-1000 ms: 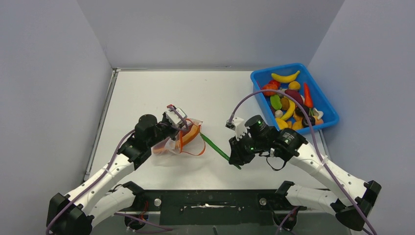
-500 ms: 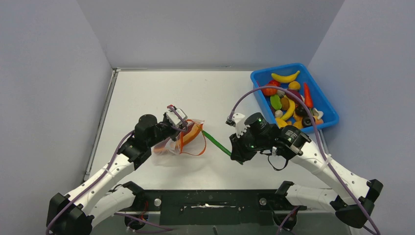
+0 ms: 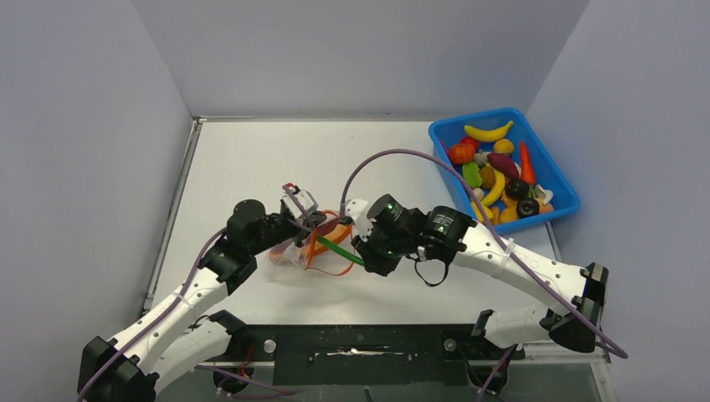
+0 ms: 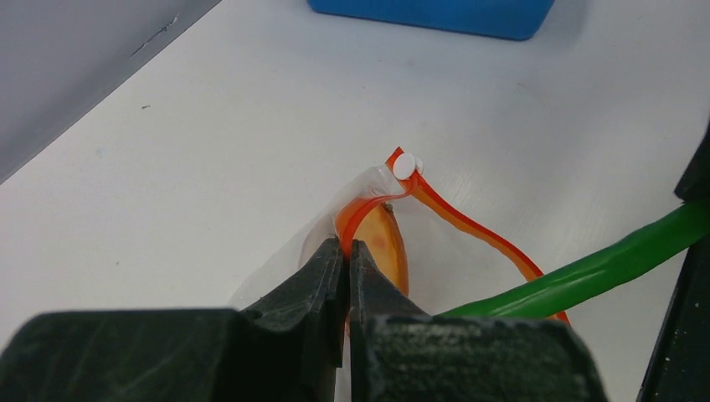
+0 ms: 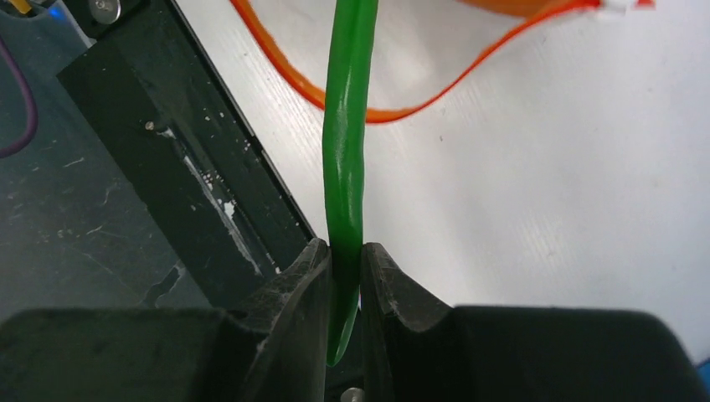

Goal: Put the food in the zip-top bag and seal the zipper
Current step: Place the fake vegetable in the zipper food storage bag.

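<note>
A: Which step is in hand?

B: Loading. The zip-top bag (image 3: pixel 289 254) lies left of centre on the counter (image 3: pixel 251 159). Its mouth is held up by the left pincer (image 4: pixel 346 251), which is pressed together on the orange zipper (image 4: pixel 469 230) strip. An orange piece (image 4: pixel 387 247) is seen inside.

A: And the right pincer (image 5: pixel 345 251)?

B: It is clamped on the end of a long green piece (image 5: pixel 347 151), whose tip is aimed toward 9 o'clock at the mouth.

A: What is called for next?

B: Likely a push further in, then release. More food is left in the blue tray (image 3: pixel 481 118) at 2 o'clock.

Green piece (image 5: pixel 347 159) cut off at top; bag (image 3: pixel 280 254) contents prob. indistinct.
</note>
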Controlling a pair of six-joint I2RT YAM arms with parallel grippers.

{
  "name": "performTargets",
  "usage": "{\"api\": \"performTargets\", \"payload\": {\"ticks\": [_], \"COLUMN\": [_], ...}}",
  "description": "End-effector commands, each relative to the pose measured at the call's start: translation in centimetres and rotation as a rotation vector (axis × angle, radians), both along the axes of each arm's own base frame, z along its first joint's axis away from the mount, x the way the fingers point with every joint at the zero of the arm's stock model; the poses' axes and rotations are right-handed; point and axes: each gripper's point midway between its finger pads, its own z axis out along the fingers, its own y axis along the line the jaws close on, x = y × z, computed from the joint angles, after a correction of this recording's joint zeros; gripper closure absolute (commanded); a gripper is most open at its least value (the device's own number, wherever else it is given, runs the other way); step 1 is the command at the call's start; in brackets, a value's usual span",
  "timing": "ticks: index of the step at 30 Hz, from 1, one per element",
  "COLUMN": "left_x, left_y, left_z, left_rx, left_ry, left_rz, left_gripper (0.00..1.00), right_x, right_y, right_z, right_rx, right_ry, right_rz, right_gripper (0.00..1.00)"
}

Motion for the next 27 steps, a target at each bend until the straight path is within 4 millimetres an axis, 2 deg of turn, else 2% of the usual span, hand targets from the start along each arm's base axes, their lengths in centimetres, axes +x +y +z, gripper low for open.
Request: {"api": "performTargets", "payload": {"ticks": [1,7,11,17,21,27], "left_x": [-1.4,-2.3,-2.6,-2.4,-2.4,-2.4], "left_y": [-1.4,-1.9,-2.0,-2.0,-2.0,-1.9], "left_z": [3.8,4.5,5.0,4.7,4.6,4.4], "left_rx": [-0.135,-0.245,-0.294,-0.302,-0.311,-0.306], "left_ry": [-0.061,0.011,0.026,0.047,0.057,0.048], "left_rz": [-0.083,-0.095,-0.093,-0.088,-0.086,-0.081], "left_gripper": [1.0,1.0,1.0,1.0,1.0,1.0], "right_x": [3.2,5.9,7.0,7.7,8.6,7.5], "right_y": [1.9,2.7,3.3,4.9,5.9,7.4], "right_z": [1.2,1.3,1.2,0.8,0.6,1.2], "right_rx": [-0.018,-0.11,-0.162,-0.274,-0.271,-0.181], "right_ry": [-0.188,-0.304,-0.365,-0.463,-0.533,-0.567], "right_rz": [0.036,0.056,0.082,0.148,0.175,0.256], "right_gripper": [0.87,0.83,0.78,0.79,0.85,0.87]}}
